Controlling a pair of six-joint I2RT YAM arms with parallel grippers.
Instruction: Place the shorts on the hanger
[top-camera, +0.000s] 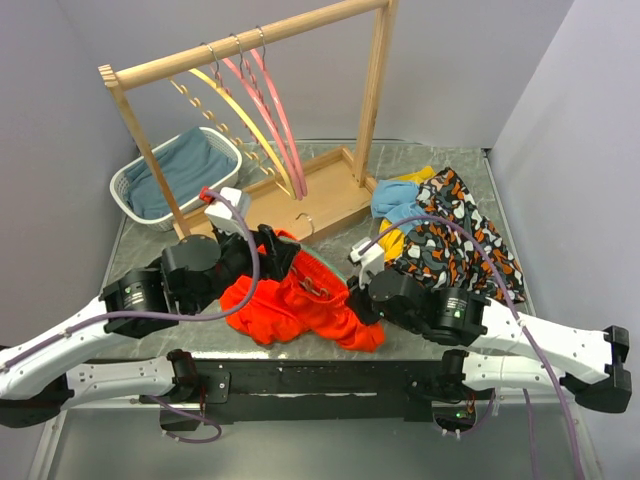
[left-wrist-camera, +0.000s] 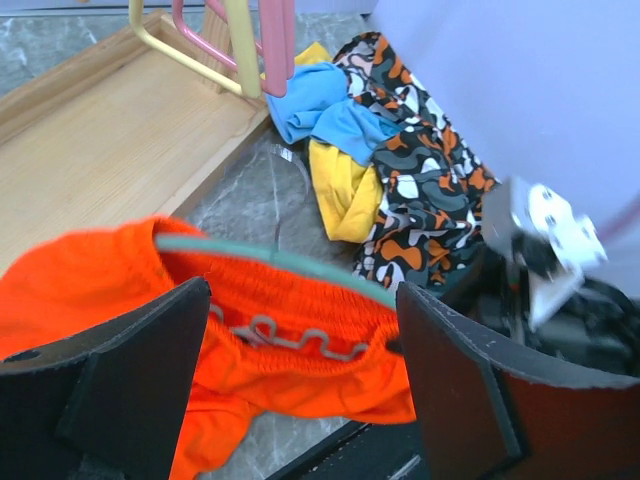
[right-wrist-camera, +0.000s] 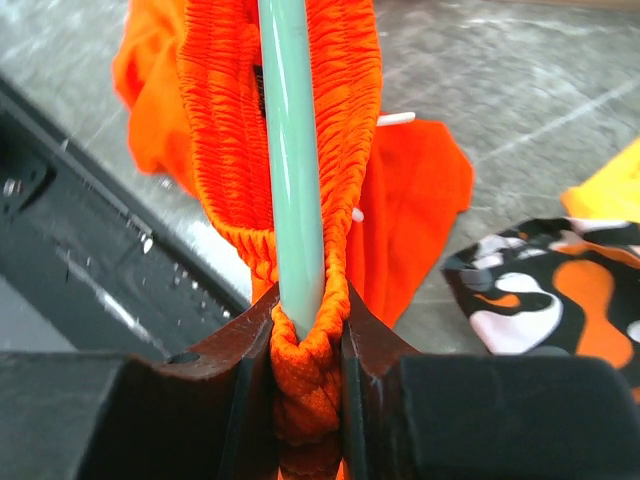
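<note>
Left gripper (left-wrist-camera: 300, 300) is seen with its fingers spread wide apart and nothing held between them. It is pointed at the elastic waistband of the shorts (top-camera: 300, 300), which lies just beyond the fingertips.

The shorts are heaped on the near middle of the table (top-camera: 470, 170), between the two arms and on the near side of the wooden rack (top-camera: 325, 185). The hanger (right-wrist-camera: 292, 150) is threaded into them. Its mint bar is seen running along inside the gathered waistband, with the white drawstring lying loose below it in the left wrist view.

To the right, the right gripper (right-wrist-camera: 305, 310) is clamped on the bunched end of the waistband, with the end of the hanger's bar pinched inside the fabric.

The step in hand is judged to be the drawing of the waistband over the hanger, with the right-hand end secured and the left-hand end already inside the waistband too. For the next move, the left fingers would not need to take hold of the waistband again. The hanger could then be lifted with the shorts on it while the right grip is kept firm, so that the bar is not dragged out.

Farther right, the patterned garment (top-camera: 455, 235) lies apart from the shorts and need not be touched.
</note>
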